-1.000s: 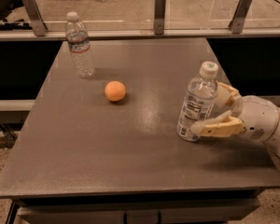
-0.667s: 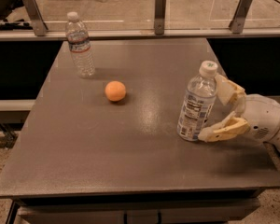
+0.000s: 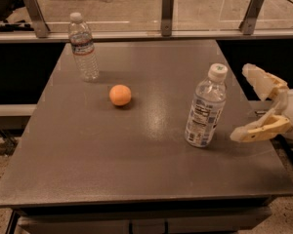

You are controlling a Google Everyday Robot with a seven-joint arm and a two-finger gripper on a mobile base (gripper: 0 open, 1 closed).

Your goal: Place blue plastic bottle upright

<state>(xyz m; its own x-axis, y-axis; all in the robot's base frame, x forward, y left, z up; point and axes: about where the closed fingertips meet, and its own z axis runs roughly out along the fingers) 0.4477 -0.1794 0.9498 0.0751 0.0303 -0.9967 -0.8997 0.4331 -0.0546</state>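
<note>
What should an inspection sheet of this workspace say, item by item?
Surface: grey table, flat, no spill seen.
Job's things: blue plastic bottle stands upright near the right edge, cap on, held by nothing.
Clutter: slimmer clear bottle upright at the back left; round orange object between the two bottles.
Grippers: gripper to the right of the blue plastic bottle, open, not touching it.
Cables: thin dark cable on the floor beyond the barrier, at the back right.
Surroundings: glass barrier with metal posts behind the table.
</note>
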